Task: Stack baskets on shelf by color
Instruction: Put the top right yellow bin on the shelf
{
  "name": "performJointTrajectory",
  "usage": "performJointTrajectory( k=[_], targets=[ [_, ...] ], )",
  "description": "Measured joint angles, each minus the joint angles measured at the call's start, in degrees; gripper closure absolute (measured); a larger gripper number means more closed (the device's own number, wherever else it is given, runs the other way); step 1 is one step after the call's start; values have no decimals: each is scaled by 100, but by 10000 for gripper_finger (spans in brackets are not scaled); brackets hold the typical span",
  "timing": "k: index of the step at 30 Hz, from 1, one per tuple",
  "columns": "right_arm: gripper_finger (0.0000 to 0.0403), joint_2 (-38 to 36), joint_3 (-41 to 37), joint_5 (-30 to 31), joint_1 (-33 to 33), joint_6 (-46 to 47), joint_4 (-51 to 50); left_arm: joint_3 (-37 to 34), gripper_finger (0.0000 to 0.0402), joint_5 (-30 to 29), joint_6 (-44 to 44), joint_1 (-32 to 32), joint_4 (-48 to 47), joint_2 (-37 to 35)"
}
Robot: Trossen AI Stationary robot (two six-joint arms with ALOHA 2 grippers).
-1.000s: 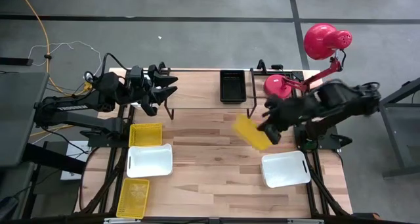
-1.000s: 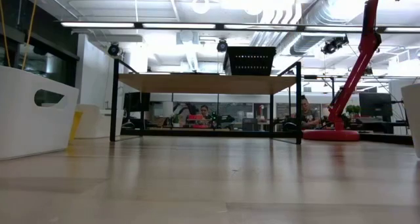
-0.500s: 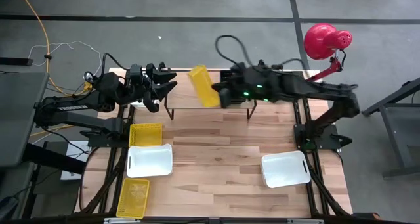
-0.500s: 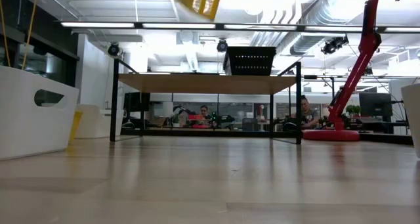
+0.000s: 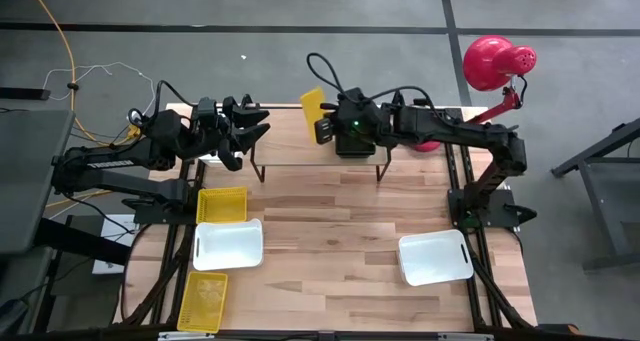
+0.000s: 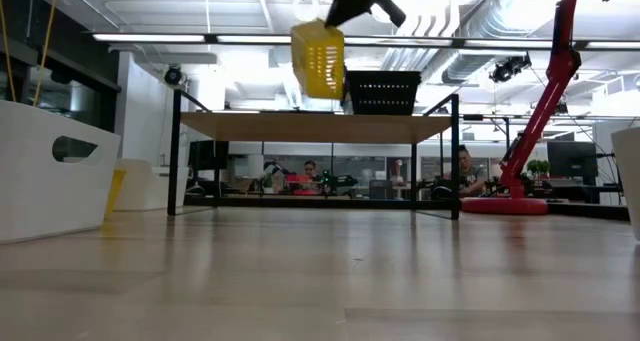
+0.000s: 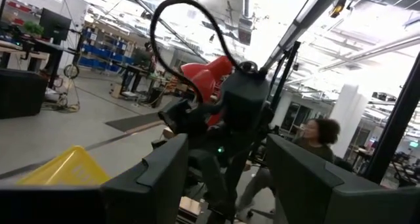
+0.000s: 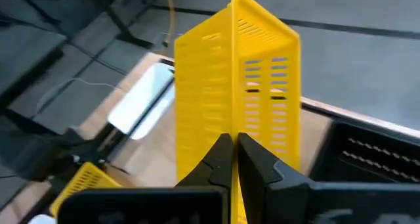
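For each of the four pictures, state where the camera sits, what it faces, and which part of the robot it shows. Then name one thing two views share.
High view: above the table, looking straight down; both arms show, the right end effector holding a yellow basket over the shelf.
Low view: at tabletop height, facing the shelf; the right arm enters from above.
Left wrist view: on the left arm, facing the right arm; its own fingers show.
Right wrist view: on the right arm, facing the held basket; its shut end effector shows.
Shared: high and low views both show the black basket.
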Motion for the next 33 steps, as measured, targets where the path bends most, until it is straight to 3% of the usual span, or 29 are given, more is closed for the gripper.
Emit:
performJointTrajectory(
  k=[8, 16, 24, 33],
  targets=[
    [403, -12, 0, 432, -10, 229, -529, 0, 206, 0, -17, 0, 7, 0],
    [403, -26, 120, -131, 27, 418, -543, 0, 206, 2, -59, 0, 7, 0],
    [403, 81, 173, -73, 411, 633, -620, 0, 206, 7, -62, 0, 7, 0],
    [403, 1135, 1879, 247, 486, 195, -2195, 0, 206, 13, -80, 0, -1, 0]
  ],
)
